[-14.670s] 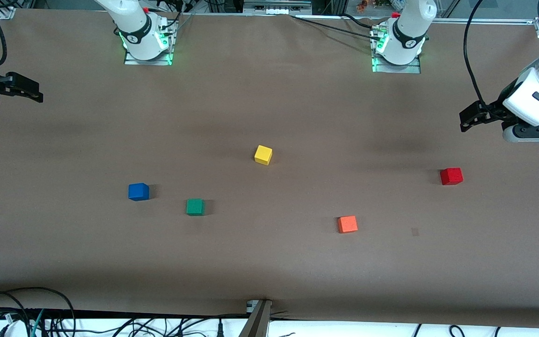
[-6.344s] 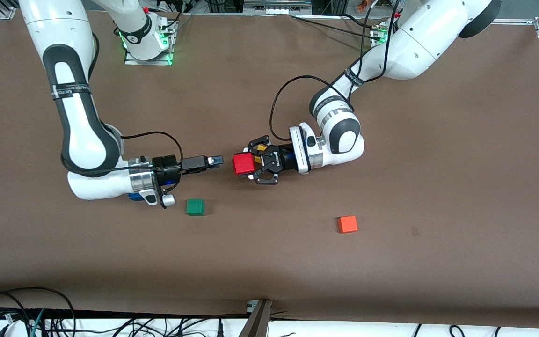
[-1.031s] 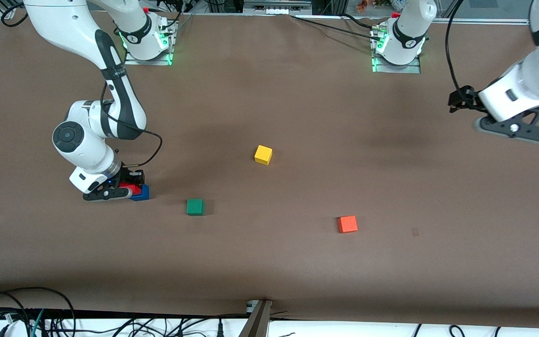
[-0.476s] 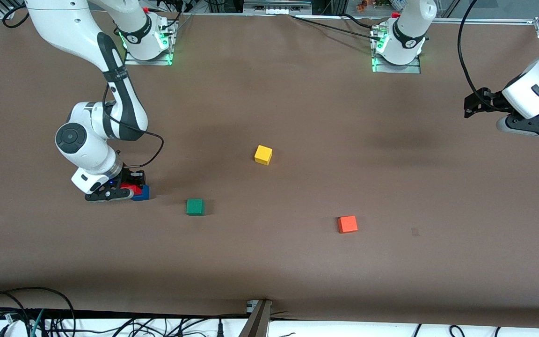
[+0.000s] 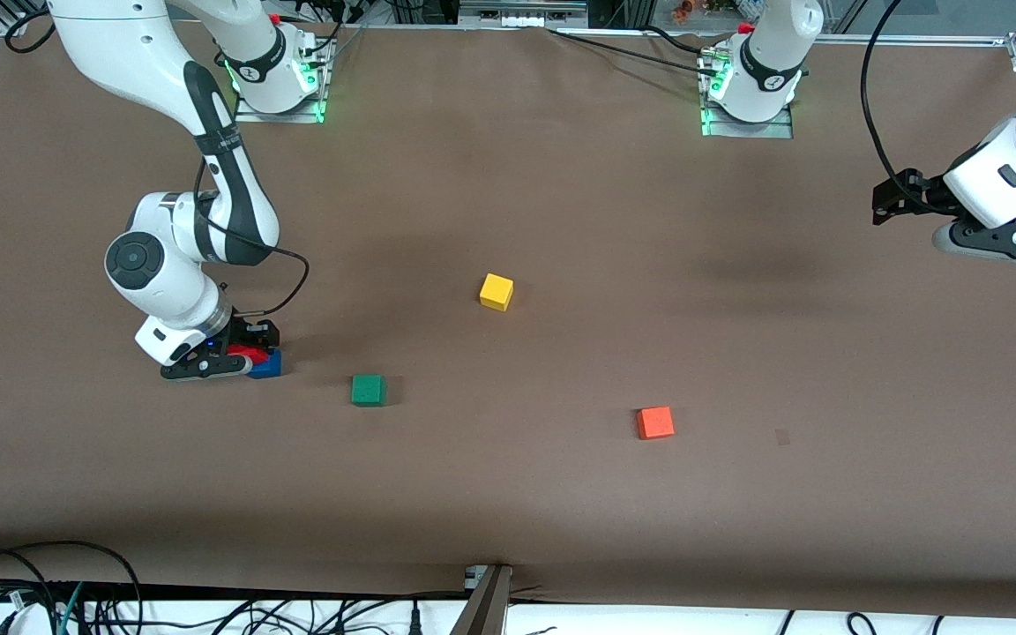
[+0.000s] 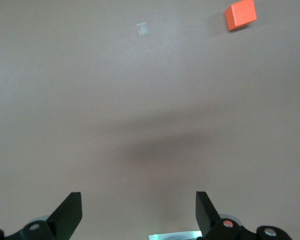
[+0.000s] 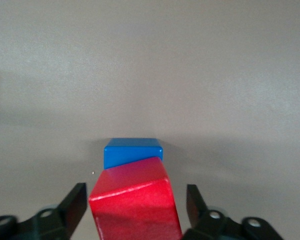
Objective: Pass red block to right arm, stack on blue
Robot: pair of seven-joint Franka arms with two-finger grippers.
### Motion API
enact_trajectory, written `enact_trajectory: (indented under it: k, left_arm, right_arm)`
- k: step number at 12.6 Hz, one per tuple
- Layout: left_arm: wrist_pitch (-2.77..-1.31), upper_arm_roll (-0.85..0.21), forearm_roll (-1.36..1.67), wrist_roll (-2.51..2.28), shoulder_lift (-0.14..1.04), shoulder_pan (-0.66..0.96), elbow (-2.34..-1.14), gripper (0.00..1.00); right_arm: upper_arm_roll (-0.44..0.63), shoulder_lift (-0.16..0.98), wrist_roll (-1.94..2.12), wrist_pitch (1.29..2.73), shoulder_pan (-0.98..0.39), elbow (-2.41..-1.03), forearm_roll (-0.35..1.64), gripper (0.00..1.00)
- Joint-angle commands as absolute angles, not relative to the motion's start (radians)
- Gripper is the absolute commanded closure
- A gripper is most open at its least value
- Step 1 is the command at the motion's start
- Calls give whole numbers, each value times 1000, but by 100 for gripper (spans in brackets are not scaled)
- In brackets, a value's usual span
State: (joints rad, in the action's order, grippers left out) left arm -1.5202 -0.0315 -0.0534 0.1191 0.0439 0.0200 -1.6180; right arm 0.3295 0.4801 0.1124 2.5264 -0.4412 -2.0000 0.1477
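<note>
Stacking looks all but finished: the red block (image 7: 135, 202) sits on the blue cube (image 7: 132, 151), skewed a little about the vertical so its corners overhang the blue edges, and the right gripper (image 5: 239, 351) is low around it. In the right wrist view a finger (image 7: 76, 204) stands off each side of the red block with table showing in the gaps, so the jaws are apart and no longer clamp anything; I judge the block was let go here so the stack bears its own weight before the arm lifts. Taking the blue cube as landmark, the green cube (image 5: 368, 389) lies beside it toward the left arm's end and slightly nearer the front camera, the yellow cube (image 5: 496, 291) farther from that camera, and the orange-red cube (image 5: 654, 422) well apart toward the left arm's end. The left gripper (image 5: 892, 196) waits high at that end, jaws wide and empty, clear of the stack so it cannot disturb it.
</note>
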Motion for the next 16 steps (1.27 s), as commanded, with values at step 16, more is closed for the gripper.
enact_trajectory:
  k: [16]
  left_arm:
    - [-1520, -38, -38, 117, 77, 29, -1589, 0]
  right_arm:
    - [446, 423, 144, 1820, -433, -1599, 130, 0]
